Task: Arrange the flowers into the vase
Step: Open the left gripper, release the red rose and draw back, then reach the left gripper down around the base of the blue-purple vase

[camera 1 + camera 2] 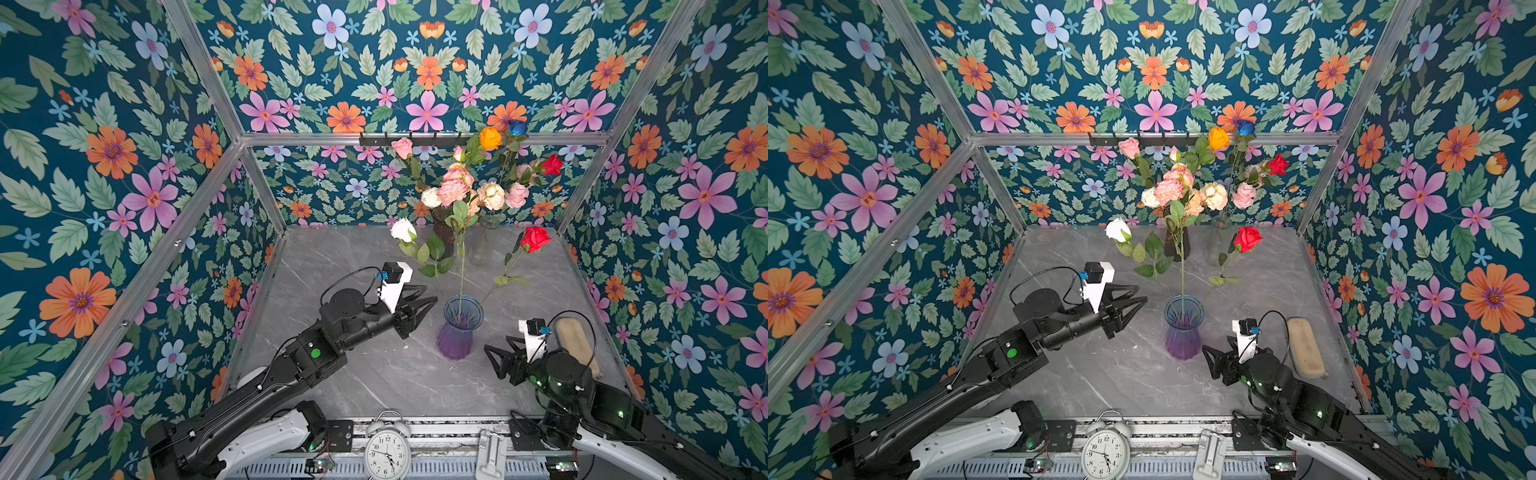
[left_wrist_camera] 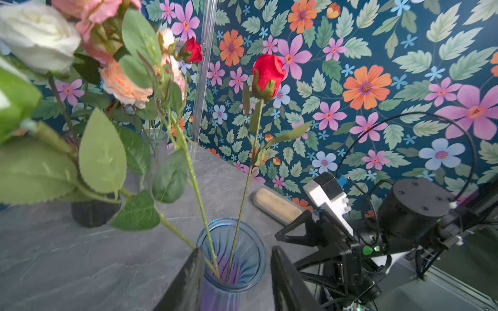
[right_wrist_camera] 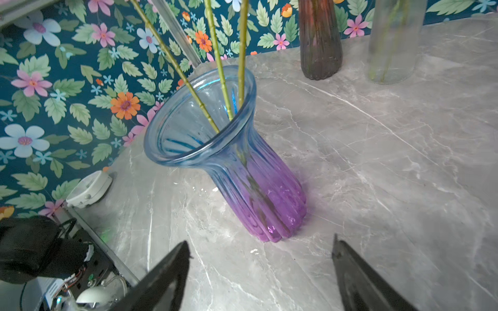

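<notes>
A ribbed glass vase (image 1: pixel 459 328) (image 1: pixel 1183 328) (image 2: pixel 242 266) (image 3: pixel 250 177), blue at the rim and purple at the base, stands upright in the middle of the grey table. Three flowers stand in it: a white rose (image 1: pixel 402 230) leans left, a red rose (image 1: pixel 535 239) (image 2: pixel 268 71) leans right, and one stem (image 1: pixel 461 257) rises straight between them. My left gripper (image 1: pixel 431 293) (image 1: pixel 1142 293) (image 2: pixel 237 250) hovers just left of the rim, open and holding nothing. My right gripper (image 1: pixel 496 343) (image 1: pixel 1216 343) (image 3: pixel 260 247) hovers beside the vase on the right, wide open and holding nothing.
At the back stand a dark ribbed vase (image 1: pixel 444 241) with a bunch of pink and cream blooms and a clear glass vase (image 1: pixel 482 247) with roses. A beige oblong pad (image 1: pixel 575 345) lies by the right wall. An alarm clock (image 1: pixel 387 446) sits at the front edge.
</notes>
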Controlling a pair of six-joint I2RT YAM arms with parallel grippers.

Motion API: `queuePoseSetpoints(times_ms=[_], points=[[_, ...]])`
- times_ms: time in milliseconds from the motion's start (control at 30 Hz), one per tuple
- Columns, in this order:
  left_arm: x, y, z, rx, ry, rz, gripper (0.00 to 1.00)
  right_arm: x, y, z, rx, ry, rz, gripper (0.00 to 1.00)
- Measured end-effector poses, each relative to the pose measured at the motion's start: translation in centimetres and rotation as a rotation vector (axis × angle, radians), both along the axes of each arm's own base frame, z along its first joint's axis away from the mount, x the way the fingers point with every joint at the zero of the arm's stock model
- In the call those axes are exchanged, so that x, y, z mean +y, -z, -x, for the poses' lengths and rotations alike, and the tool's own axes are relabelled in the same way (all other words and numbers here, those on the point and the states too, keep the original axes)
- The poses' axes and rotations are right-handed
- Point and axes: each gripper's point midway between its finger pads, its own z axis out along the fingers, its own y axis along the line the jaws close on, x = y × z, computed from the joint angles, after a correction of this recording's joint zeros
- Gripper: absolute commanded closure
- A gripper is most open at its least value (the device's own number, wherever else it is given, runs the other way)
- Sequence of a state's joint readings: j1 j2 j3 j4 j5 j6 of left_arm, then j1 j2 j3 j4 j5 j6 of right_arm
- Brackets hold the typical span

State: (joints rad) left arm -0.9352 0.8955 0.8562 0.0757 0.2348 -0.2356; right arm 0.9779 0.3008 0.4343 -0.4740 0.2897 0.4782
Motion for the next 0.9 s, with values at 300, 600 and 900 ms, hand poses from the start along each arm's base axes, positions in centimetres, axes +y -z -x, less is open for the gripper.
queuePoseSetpoints(times_ms=[300,600,900], points=[[1.7,8.7,1.2,0.06,-0.002,-0.107,0.6,4.1,6.3,0.9,-0.028,-0.211,0.01,0.01],[0.8,21.0,1.7,0.131,0.062,-0.235,0.35,2.2,2.1,0.1,-0.198,-0.112,-0.116,0.01],[-2.8,23.7,0.6,0.079,0.139,-0.24,0.37,0.5,2.1,0.5,-0.141,-0.068,-0.096,0.01]])
